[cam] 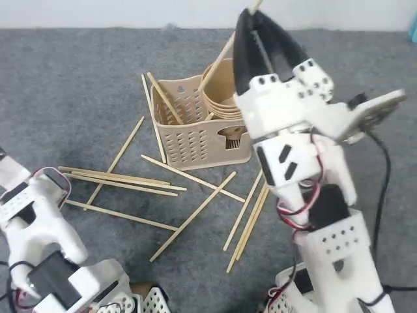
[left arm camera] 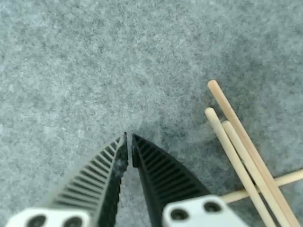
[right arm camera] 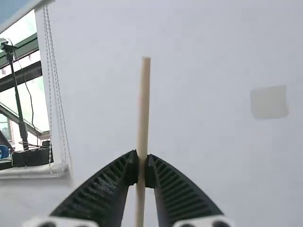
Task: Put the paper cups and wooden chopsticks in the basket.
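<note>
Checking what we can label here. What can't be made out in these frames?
- Cup count: high view, the right gripper covers part of the paper cups stacked in the basket.
- Lower end of the held chopstick: high view, merges with basket contents; contact unclear.
- Far ends of the loose chopsticks beside the left gripper: left wrist view, cut off by the frame edge.

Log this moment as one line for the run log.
right gripper: shut on chopstick, raised by basket | left gripper: shut, empty | paper cups: in basket | loose chopsticks: on table
</note>
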You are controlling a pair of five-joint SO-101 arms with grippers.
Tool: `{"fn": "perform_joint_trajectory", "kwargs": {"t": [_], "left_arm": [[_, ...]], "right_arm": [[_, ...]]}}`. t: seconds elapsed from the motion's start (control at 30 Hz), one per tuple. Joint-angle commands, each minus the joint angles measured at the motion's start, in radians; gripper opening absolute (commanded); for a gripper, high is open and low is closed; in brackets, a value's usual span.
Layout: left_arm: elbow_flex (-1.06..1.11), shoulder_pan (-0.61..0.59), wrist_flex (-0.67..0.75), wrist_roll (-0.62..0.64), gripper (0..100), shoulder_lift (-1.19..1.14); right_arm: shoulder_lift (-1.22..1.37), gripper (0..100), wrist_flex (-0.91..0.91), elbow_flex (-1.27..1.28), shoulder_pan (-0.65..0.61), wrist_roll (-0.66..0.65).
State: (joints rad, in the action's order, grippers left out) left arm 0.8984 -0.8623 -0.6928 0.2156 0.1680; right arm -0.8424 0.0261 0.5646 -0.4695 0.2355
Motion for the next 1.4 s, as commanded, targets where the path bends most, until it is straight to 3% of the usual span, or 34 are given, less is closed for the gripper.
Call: {"fn": "perform_joint_trajectory", "kwargs": {"t": [0.0,0.67,0.9,1.03,1.13,1.37], "left_arm": [[-0.038,0.005,0.021,0.002,1,0.006],[-0.038,0.005,0.021,0.002,1,0.006],[-0.039,0.005,0.023,0.002,1,0.006],[-0.039,0.005,0.023,0.002,1,0.006],[-0.039,0.005,0.025,0.002,1,0.006],[-0.041,0.008,0.025,0.002,1,0.005]], "right_arm": [[-0.008,0.8,-0.061,0.057,-0.031,-0.031],[0.257,1.2,-0.216,0.115,-0.039,-0.031],[0.269,18.2,-0.216,0.245,-0.117,-0.087],[0.24,18.4,-0.213,0.285,-0.116,-0.087],[0.13,18.4,-0.099,0.324,-0.114,-0.086],[-0.421,18.4,0.458,0.433,-0.111,-0.052]]}}
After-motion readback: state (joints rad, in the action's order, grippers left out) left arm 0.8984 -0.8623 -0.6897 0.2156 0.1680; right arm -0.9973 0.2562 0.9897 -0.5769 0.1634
